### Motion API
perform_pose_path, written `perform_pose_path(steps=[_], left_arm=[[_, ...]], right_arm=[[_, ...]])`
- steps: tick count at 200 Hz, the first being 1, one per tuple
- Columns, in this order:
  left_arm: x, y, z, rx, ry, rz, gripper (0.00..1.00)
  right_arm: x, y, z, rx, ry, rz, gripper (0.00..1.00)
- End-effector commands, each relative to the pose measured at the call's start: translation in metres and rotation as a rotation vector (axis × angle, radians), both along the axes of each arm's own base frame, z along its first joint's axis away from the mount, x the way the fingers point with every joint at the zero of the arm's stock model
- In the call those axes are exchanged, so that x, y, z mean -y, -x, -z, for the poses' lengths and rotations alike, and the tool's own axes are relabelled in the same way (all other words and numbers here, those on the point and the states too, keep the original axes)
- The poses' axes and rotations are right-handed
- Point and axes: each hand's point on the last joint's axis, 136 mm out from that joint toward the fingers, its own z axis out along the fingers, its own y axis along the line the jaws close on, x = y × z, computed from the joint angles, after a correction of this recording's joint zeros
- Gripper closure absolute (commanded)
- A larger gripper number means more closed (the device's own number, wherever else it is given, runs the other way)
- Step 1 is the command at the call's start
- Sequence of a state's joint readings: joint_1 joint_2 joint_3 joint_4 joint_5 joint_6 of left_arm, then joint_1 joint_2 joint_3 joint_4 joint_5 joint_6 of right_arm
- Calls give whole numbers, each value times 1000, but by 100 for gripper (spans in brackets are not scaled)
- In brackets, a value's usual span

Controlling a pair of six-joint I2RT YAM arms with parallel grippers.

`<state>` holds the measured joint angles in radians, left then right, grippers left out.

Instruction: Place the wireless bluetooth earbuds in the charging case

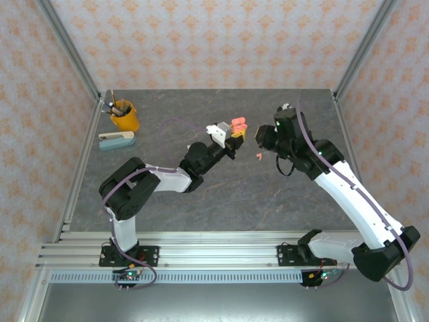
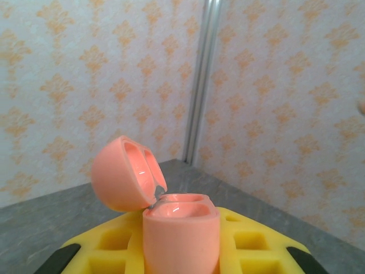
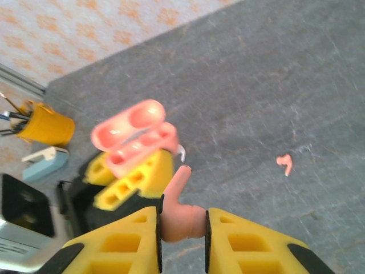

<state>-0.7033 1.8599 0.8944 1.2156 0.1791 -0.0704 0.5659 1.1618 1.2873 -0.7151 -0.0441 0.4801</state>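
Note:
My left gripper (image 2: 180, 254) is shut on the salmon charging case (image 2: 180, 237), which stands upright between the yellow fingers (image 2: 102, 251) with its lid (image 2: 122, 174) swung open to the left. Both sockets look vacant. In the top view the case (image 1: 238, 126) is held above mid-table by the left gripper (image 1: 233, 139). My right gripper (image 3: 182, 222) is shut on a salmon earbud (image 3: 178, 191), stem pointing up toward the open case (image 3: 137, 140) a short way ahead. The right gripper (image 1: 256, 134) hovers just right of the case. Another salmon earbud (image 3: 284, 164) lies loose on the table (image 1: 257, 155).
An orange-yellow pen cup (image 1: 125, 115) and a pale blue stapler (image 1: 116, 139) sit at the back left. A small white hooked piece (image 3: 182, 152) shows just behind the case. Aluminium frame posts (image 2: 199, 85) and patterned walls bound the grey table (image 1: 268, 201).

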Motion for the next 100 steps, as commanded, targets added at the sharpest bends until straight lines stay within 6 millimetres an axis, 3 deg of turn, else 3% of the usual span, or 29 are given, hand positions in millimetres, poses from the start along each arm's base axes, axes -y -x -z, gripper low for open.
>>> perform_pose_path(steps=[1, 21, 46, 100], left_arm=[[-30, -4, -17, 33, -10, -94, 100], [-47, -2, -22, 33, -28, -135, 100], [-61, 2, -28, 32, -42, -166, 100], [-66, 12, -46, 35, -41, -152, 100]], right_arm=[[5, 1, 33, -59, 27, 28, 76], [3, 1, 58, -96, 41, 24, 76], [-3, -2, 107, -192, 80, 11, 77], [-8, -3, 190, -323, 138, 14, 77]])
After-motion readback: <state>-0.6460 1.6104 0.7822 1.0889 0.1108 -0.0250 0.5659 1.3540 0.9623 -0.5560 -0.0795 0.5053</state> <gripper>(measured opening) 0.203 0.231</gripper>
